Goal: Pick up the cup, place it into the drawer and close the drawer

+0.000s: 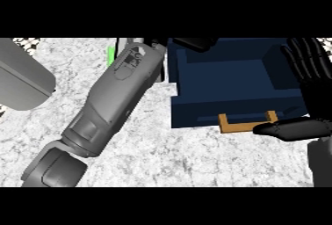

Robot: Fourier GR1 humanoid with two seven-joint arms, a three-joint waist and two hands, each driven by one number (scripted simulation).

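- A grey rounded object (23,74) lies at the far left on the speckled white counter (168,158).
- The left forearm (110,101) runs diagonally toward the far side; a green sliver (111,55), possibly the cup, shows beside its wrist.
- The left hand (194,42) is mostly out of view at the drawer's far left corner; I cannot tell how its fingers stand.
- The dark blue drawer (224,77) stands open, its tan handle (246,124) on the near side.
- The right hand (311,66) is spread, fingers straight at the drawer's right wall, thumb (292,128) just beside the handle, holding nothing.
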